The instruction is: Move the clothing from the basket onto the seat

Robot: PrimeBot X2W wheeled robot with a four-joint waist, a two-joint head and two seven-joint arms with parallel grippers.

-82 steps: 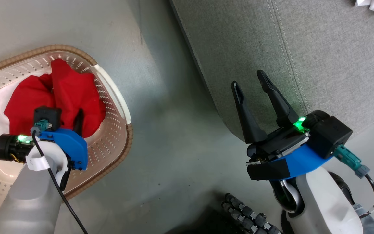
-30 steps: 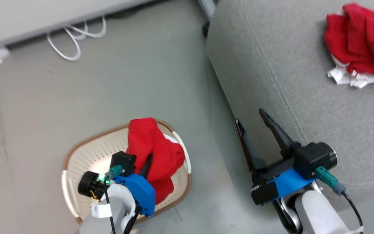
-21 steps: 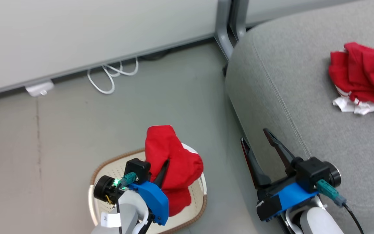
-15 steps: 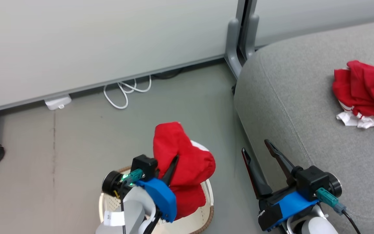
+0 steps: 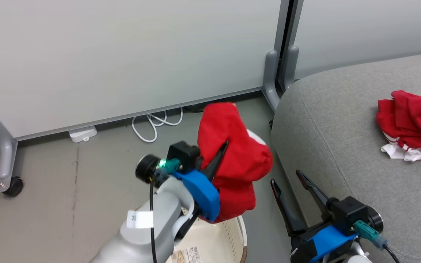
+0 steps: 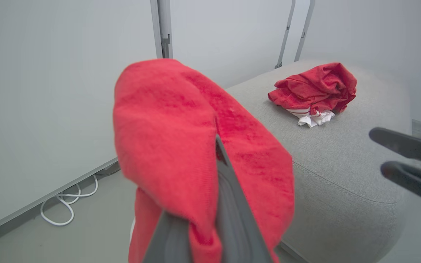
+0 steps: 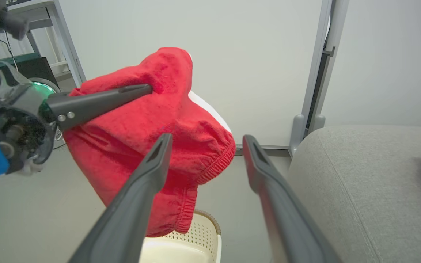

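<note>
One held garment [image 5: 238,160] aloft, other garment [image 5: 411,120] on seat [image 5: 342,153].
Clamped in left gripper [image 5: 219,149] jaws, high above basket [image 5: 228,233] for carry toward 3 o'clock; right gripper [image 5: 285,176] jaws apart, idle.

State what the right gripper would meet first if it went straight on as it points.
Probably the red garment in the left gripper, just ahead of the right gripper; depth is unclear.

One red garment [image 5: 239,160] is held bunched in the left pincer [image 5: 223,149] and hung over the cream, perforated basket [image 5: 228,233], which is set on the floor beside the grey seat [image 5: 342,153]. A second red garment [image 5: 411,120], white-trimmed, is crumpled on the seat.
</note>
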